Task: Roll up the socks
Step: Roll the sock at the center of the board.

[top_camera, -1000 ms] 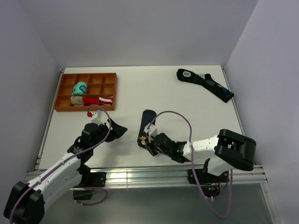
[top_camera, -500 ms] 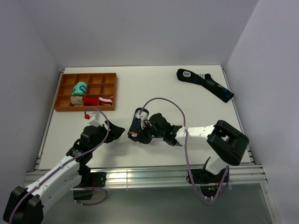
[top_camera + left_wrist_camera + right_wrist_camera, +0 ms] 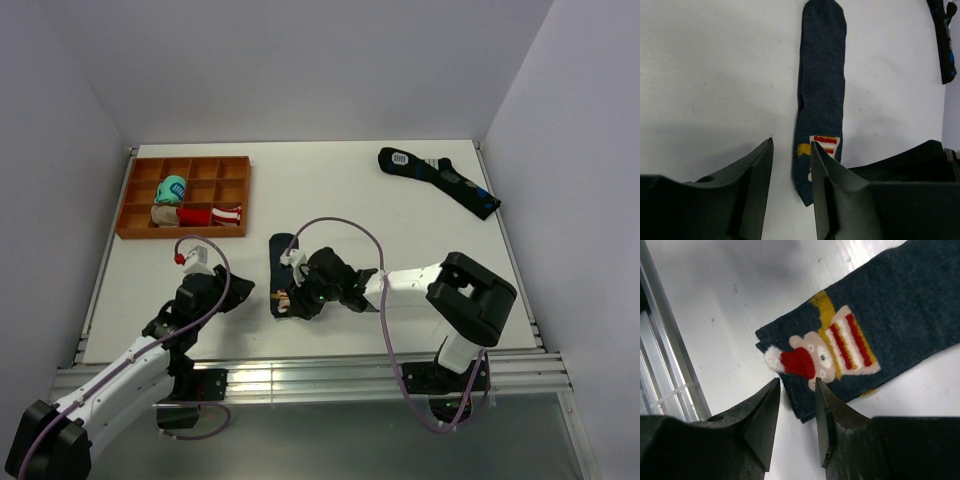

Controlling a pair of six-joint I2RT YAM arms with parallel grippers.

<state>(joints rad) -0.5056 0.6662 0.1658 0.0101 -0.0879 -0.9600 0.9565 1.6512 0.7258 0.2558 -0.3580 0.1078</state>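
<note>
Inspector: Socks (image 3: 282, 262) displaced leftward from their position a second ago, moved across with the right gripper (image 3: 292, 300). They now lie nearer the left arm. Left gripper (image 3: 240, 291) has drawn back toward the near edge, and its jaws stand narrower than before. Confirm the layout, left to right.

Technician: Far left, back: orange tray (image 3: 232, 172). It holds a teal bundle (image 3: 172, 188) in one compartment, with a beige bundle (image 3: 164, 214) and a red-white bundle (image 3: 212, 214) in the row in front. Next: left gripper, low over the table (image 3: 330, 190), just left of the socks. Jaws stand apart with a narrow gap, and nothing is between them.

Inspector: Location of the socks?

Technician: Flat on the table near its front-centre, as one dark navy strip running front to back. The patch end, a bear in red, white and yellow, faces the near edge.

Inspector: Status of right gripper?

Technician: At the patch end, released. A narrow gap stands between the fingers (image 3: 762, 415). The sock's edge shows beyond that gap, lying flat and not pinched. Whether the tips touch the cloth cannot be determined. Far right, back: longer dark sock (image 3: 440, 180) with blue marks and a white patch, well apart from the socks.
</note>
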